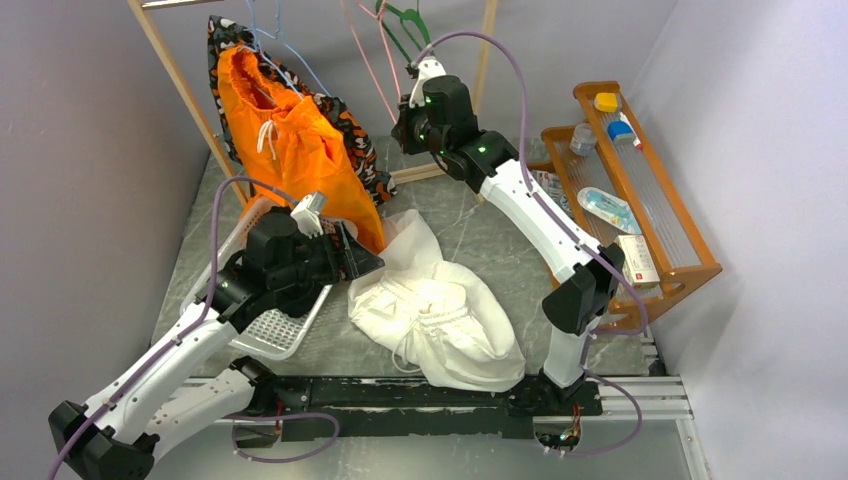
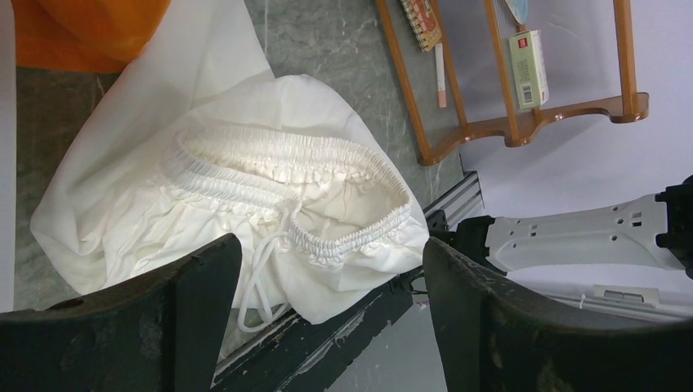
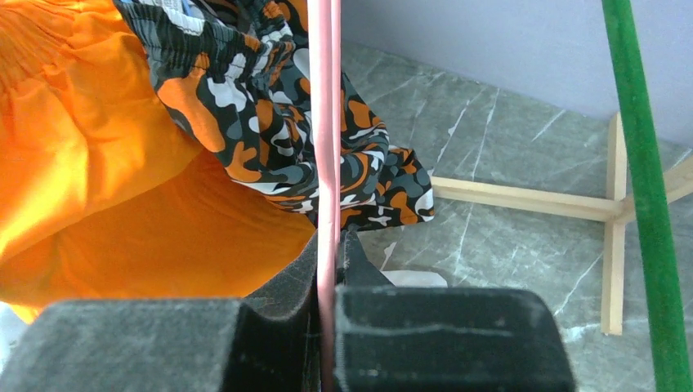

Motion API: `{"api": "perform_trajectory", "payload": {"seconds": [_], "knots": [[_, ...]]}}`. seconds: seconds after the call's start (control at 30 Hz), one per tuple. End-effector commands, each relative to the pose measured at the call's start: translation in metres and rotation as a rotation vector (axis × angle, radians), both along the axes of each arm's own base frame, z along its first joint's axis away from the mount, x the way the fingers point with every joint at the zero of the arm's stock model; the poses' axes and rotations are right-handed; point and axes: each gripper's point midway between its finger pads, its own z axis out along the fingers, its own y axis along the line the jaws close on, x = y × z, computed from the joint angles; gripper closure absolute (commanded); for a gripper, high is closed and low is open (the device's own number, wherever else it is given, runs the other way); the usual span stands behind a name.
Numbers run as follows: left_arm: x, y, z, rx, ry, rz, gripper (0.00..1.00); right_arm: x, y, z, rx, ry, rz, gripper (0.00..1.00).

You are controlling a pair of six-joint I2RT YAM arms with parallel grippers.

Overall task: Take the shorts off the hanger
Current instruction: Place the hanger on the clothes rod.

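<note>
The bright orange shorts [image 1: 290, 140] hang from a thin blue hanger [image 1: 283, 52] on the wooden rack at the back left, in front of a camouflage-print garment [image 1: 352, 135]. In the right wrist view the shorts [image 3: 98, 163] fill the left side. My right gripper [image 1: 415, 105] is shut on a pink hanger wire [image 3: 328, 122], pinched between its pads [image 3: 328, 245]. My left gripper [image 1: 350, 255] is open just below the shorts' hem, with nothing between its fingers. In its wrist view it [image 2: 331, 245] looks down on a white garment [image 2: 245, 180].
The white garment [image 1: 435, 315] lies crumpled mid-table. A white basket [image 1: 275, 330] sits under the left arm. A wooden shelf [image 1: 640, 190] with small items stands at the right. A green hanger [image 3: 641, 204] hangs beside the pink one, above the rack's wooden base [image 3: 531, 200].
</note>
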Motion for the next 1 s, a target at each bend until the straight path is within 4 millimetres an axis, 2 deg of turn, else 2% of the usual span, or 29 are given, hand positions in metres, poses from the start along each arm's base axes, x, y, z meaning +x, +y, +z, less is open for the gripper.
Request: {"api": "perform_trajectory", "payload": {"seconds": [0.0, 0.37, 0.5, 0.73, 0.93, 0.97], "knots": [[0.001, 0.001, 0.014, -0.016, -0.023, 0.015, 0.15, 0.006, 0.001, 0.012, 0.027, -0.018, -0.01, 1.0], [0.0, 0.001, 0.014, -0.023, -0.021, 0.013, 0.15, 0.017, 0.006, -0.014, -0.025, 0.026, -0.017, 1.0], [0.0, 0.002, 0.013, -0.02, -0.018, 0.016, 0.15, 0.02, 0.008, -0.018, -0.041, 0.034, -0.016, 1.0], [-0.001, 0.003, 0.013, -0.011, -0.02, 0.013, 0.15, 0.009, 0.004, -0.033, -0.04, 0.073, -0.008, 1.0], [-0.003, 0.003, 0.012, -0.01, -0.018, 0.006, 0.15, -0.002, 0.0, -0.017, -0.015, 0.038, 0.019, 0.67], [-0.002, 0.003, 0.012, -0.009, -0.02, 0.007, 0.15, -0.004, -0.001, -0.014, -0.01, 0.039, 0.021, 0.64]]}}
